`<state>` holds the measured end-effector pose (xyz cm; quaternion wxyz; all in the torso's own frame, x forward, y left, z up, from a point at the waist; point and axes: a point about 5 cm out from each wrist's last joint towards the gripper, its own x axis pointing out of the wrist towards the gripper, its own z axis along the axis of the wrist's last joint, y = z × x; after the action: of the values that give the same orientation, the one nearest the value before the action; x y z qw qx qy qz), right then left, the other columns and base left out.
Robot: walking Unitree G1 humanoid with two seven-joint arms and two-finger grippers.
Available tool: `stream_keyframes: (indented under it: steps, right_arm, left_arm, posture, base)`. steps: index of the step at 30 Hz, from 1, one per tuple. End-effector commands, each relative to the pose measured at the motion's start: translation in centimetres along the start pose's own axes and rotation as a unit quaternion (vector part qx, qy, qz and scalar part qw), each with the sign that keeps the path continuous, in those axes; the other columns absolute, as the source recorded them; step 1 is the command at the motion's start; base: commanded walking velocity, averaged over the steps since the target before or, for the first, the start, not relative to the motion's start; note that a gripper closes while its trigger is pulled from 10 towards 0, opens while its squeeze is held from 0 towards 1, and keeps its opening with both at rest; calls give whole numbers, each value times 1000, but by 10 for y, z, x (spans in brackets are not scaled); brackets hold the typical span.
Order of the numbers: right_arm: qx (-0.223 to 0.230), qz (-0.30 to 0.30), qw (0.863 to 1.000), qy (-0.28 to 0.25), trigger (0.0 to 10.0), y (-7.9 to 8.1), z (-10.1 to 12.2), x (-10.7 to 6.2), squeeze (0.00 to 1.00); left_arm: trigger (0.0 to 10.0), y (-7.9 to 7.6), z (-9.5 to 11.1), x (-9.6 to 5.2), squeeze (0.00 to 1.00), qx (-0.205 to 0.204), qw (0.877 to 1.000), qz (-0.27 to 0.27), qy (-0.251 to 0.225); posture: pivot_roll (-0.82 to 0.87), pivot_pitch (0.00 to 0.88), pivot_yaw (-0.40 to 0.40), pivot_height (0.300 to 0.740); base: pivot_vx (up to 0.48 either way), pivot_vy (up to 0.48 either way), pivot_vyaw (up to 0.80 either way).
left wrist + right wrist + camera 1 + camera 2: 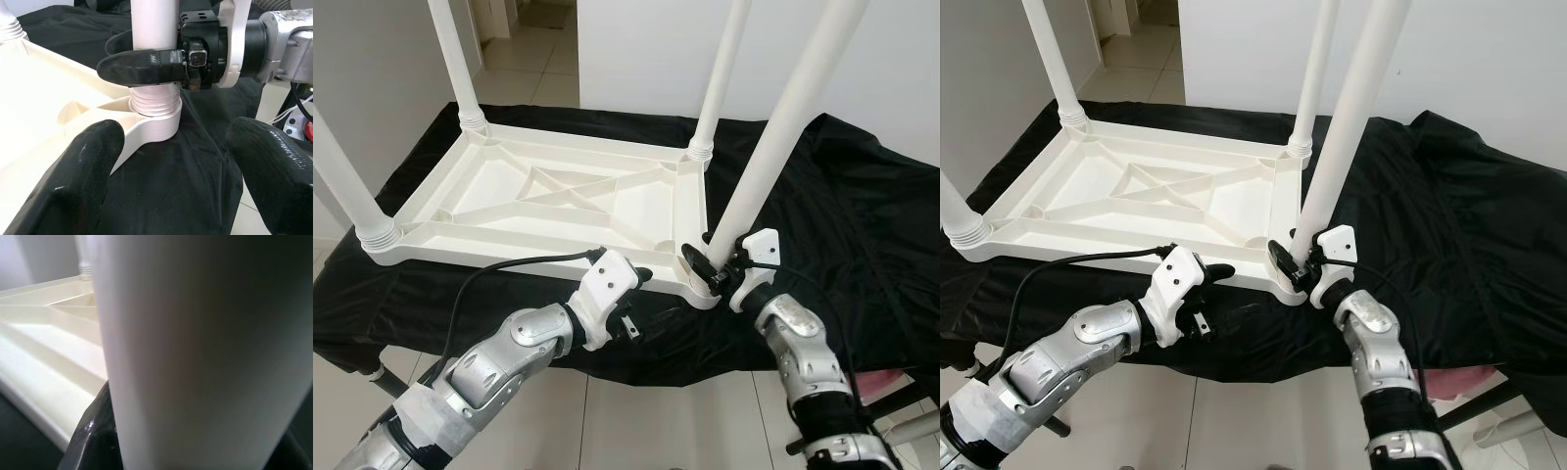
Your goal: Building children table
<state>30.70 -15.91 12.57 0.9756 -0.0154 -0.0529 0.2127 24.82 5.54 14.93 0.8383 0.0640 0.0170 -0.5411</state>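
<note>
White plastic children table (558,191) lies upside down on a counter covered w/ black cloth (842,196), ribbed underside facing up. Three legs stand upright in their corner sockets: far left leg (458,59), far right leg (722,69), near left leg (342,176). Fourth leg (783,117) sits in the near right corner socket (154,125), threaded collar showing just above the socket, tilted a bit toward robot's right. Right end effector (717,266) clenched around this leg low down, just above the collar; one finger (142,68) wraps the front of it. Left end effector (631,305) released, fingers (73,181) spread, hovering at the table's near edge beside that corner, not touching anything
</note>
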Motion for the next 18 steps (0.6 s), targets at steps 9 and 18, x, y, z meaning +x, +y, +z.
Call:
stream_keyframes:
  steps: [9,18]
  right_arm:
    - [27,-210,977,28,10000,20,-12,-9,0]
    - [38,-273,961,8,10000,30,-1,-3,0]
  left_arm:
    - [10000,-12,0,-1,0,1,993,-121,5]
    - [10000,-13,0,0,0,-2,993,-114,1]
  posture:
    - [-41,0,-28,740]
    - [-38,0,-33,740]
  base:
    - [0,0,0]
    - [0,0,0]
